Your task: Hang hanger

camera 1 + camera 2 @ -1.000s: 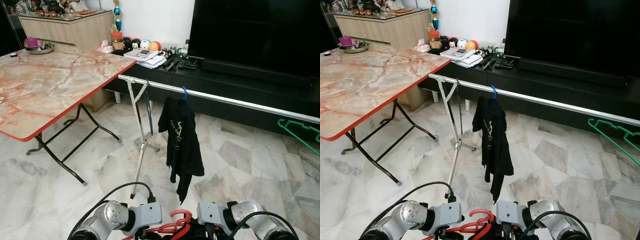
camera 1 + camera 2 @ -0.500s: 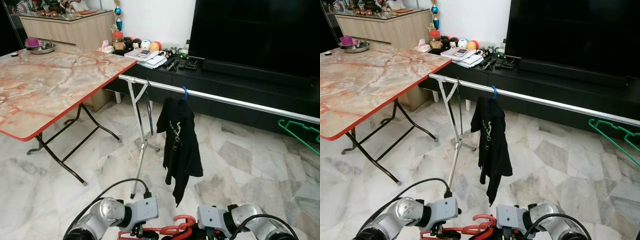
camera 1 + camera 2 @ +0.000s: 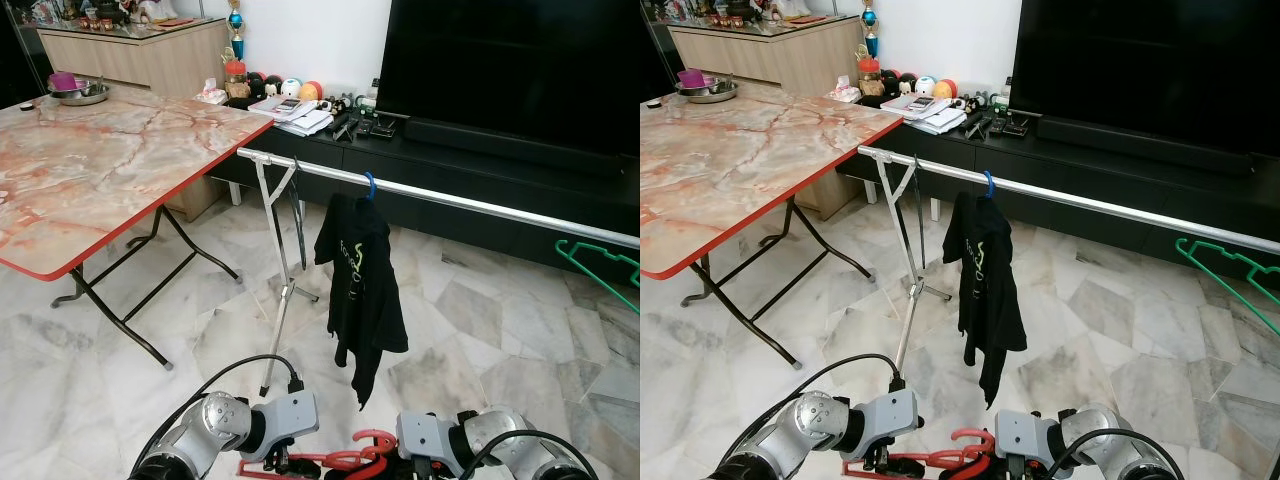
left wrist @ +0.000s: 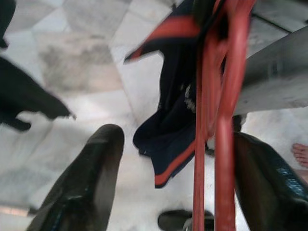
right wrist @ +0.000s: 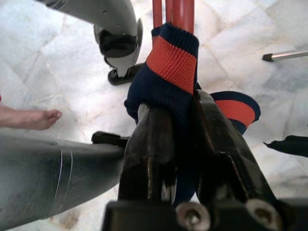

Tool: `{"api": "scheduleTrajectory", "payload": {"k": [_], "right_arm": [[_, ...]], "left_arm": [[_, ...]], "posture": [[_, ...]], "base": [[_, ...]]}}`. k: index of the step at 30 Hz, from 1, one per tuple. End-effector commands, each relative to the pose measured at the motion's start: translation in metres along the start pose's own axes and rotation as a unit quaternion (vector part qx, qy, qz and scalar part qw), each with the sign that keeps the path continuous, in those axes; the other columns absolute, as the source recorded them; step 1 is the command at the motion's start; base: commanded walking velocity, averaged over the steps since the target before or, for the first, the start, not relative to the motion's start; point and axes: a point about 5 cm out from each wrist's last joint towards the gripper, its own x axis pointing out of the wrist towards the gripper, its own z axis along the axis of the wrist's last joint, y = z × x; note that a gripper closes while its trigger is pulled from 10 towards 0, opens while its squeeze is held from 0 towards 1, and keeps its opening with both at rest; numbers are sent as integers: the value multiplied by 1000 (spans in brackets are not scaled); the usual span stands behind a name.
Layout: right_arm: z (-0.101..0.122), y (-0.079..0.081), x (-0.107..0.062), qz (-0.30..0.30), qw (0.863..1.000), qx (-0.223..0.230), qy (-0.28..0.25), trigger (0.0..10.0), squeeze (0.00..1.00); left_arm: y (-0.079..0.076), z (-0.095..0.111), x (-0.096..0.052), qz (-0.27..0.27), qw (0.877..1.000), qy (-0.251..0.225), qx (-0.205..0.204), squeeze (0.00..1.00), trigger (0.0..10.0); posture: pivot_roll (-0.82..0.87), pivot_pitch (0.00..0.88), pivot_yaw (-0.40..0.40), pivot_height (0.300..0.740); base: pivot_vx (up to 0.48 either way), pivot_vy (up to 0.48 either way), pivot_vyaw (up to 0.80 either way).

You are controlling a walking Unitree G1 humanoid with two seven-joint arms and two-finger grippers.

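The robot stood near the chrome rail [image 3: 470,200], well short of it, carrying a red hanger [image 3: 335,458] low between its arms — the approach step, by my reading. The right gripper [image 5: 179,144] was clamped on the navy-and-orange garment [image 5: 168,82] draped over the hanger. The left gripper [image 4: 168,159] stood with fingers spread on either side of the hanger's red bars. Next: lift the hook over the rail, right of the black shirt [image 3: 362,290].

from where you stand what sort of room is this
Most likely a home living room: a big black television screen over a low black cabinet, a marble-patterned folding table, and a silver clothes rail on the marble floor.
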Motion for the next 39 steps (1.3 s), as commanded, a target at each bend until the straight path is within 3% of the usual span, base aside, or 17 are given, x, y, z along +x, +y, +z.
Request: {"api": "scheduleTrajectory", "payload": {"k": [1, 2, 3, 4, 5, 25, 29, 33, 39], "right_arm": [[-2, 2, 0, 5, 1000, -3, 5, 10000, 0], [-2, 2, 0, 4, 1000, -4, 3, 10000, 0], [-1, 2, 0, 4, 1000, -4, 2, 10000, 0], [-1, 2, 1, 2, 1000, -4, -1, 10000, 0], [0, 1, 0, -3, 1000, -4, -4, 10000, 0], [15, -4, -2, 34, 998, -8, -49, 10000, 0], [19, -7, -4, 31, 998, -5, -62, 10000, 0], [17, -7, -6, 35, 998, -8, -51, 10000, 0], [12, -7, -8, 26, 999, -11, -33, 10000, 0]], "left_arm": [[3, 5, 0, 8, 1000, -3, 7, 1000, 10000], [4, 4, 1, 13, 1000, 0, 1, 1000, 10000], [4, 4, 1, 15, 1000, 1, -3, 443, 10000], [4, 4, 2, 16, 1000, 2, -6, 67, 10000], [6, 3, 3, 25, 1000, 4, -17, 0, 10000], [11, 11, 12, 54, 998, -3, -18, 0, 10000], [12, 9, 12, 65, 998, 9, 6, 0, 10000], [20, 12, 8, 111, 993, 11, 38, 0, 10000], [21, 5, 1, 105, 994, 22, 36, 0, 10000]], "posture": [[7, 10, -85, 740], [5, 11, -85, 740], [5, 11, -86, 740], [6, 11, -87, 740], [7, 11, -87, 740], [-1, 6, -92, 740], [-3, 6, -90, 740], [-1, 5, -90, 740], [-1, 9, -88, 740]], "base": [[0, 0, 0], [0, 0, 0], [0, 0, 0], [0, 0, 0], [0, 0, 0], [0, 0, 0], [0, 0, 0], [0, 0, 0], [0, 0, 0]]}}
